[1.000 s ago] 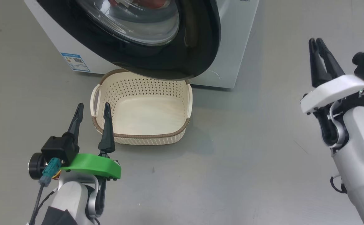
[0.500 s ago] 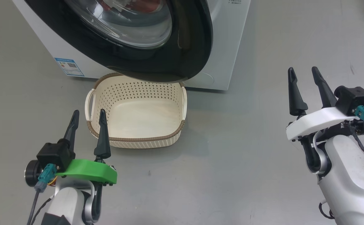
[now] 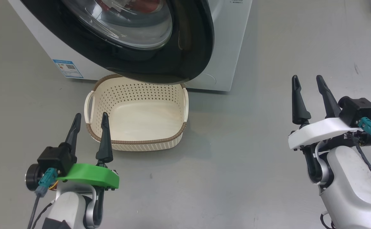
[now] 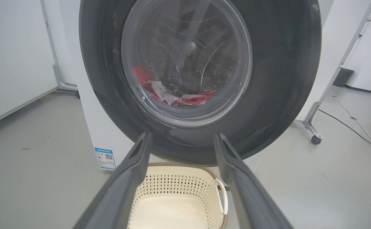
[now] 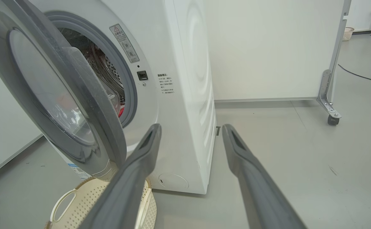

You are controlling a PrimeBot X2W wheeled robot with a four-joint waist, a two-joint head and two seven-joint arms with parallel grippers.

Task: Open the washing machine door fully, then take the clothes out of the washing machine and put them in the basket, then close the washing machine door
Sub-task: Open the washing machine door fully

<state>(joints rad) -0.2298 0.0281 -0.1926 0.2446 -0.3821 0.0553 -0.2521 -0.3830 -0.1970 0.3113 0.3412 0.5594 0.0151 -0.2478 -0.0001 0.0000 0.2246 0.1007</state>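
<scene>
The washing machine door stood only partly open, its black rim overhanging the one cream basket, set empty before the washing machine, evidently to receive the load. The red clothes lay in the drum behind the glass, number indeterminable. The left gripper and right gripper were both spread wide, holding nothing.

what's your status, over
Left hand and right hand open, empty. Door ajar, not fully open; clothes behind its glass, basket empty. Door overhangs basket's far rim.
</scene>
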